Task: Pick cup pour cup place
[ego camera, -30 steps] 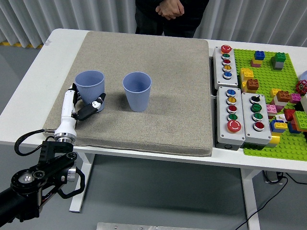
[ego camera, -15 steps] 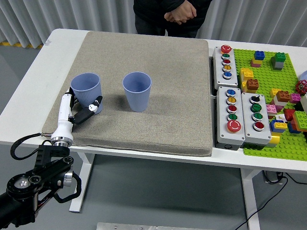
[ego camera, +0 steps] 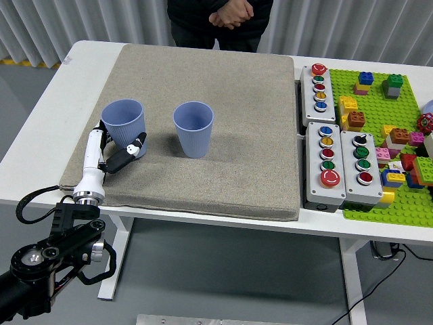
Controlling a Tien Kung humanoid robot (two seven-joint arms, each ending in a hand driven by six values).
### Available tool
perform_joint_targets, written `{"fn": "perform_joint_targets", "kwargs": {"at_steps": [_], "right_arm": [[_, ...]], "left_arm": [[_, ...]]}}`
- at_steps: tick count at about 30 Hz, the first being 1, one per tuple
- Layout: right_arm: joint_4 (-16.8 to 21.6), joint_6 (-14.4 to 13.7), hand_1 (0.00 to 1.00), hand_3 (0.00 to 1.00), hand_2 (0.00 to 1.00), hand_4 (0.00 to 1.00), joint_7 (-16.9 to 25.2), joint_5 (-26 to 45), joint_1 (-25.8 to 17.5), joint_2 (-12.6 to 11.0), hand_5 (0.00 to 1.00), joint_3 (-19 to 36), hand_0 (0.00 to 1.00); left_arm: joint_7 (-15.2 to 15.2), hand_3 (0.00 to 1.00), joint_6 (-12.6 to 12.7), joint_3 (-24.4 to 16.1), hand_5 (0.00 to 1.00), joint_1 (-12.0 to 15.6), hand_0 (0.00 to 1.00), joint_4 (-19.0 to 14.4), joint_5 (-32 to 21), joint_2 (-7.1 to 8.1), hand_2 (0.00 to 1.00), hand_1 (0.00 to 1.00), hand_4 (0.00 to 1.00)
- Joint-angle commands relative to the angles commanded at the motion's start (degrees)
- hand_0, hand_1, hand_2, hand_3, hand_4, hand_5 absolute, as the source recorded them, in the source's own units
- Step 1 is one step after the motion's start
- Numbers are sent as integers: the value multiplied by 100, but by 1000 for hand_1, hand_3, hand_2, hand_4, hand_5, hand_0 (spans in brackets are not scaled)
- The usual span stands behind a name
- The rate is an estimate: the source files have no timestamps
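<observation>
Pick step: left hand point(ego camera: 116, 150) w/ fingers wrapped round base of left blue cup point(ego camera: 124, 122), leaning slightly on mat point(ego camera: 257, 101) near-left, just left of 2nd blue cup point(ego camera: 193, 128); next needs lift, then tilt over 2nd cup.

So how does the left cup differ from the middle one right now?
The left cup sits in the left hand, fingers wrapped around its base; the middle cup stands free, untouched. The left cup leans slightly; the middle cup stands upright. Both are blue, similar in size, on the grey mat.
</observation>
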Motion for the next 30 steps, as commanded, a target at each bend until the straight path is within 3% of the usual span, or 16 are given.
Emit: {"fn": "perform_joint_targets", "kwargs": {"at_steps": [13, 14, 30], "right_arm": [[0, -2, 658, 586, 581, 2, -1, 5, 7, 3, 24, -2, 689], [0, -2, 658, 586, 580, 2, -1, 3, 7, 3, 24, -1, 689], [0, 6, 658, 585, 580, 2, -8, -12, 13, 3, 18, -1, 689]], "left_arm": [[2, 702, -11, -26, 305, 75, 698, -12, 78, -17, 734, 718, 779], [9, 958, -15, -34, 372, 80, 732, -20, 99, -15, 817, 745, 858], [189, 985, -171, -103, 422, 217, 779, -135, 472, 67, 870, 779, 914]]}}
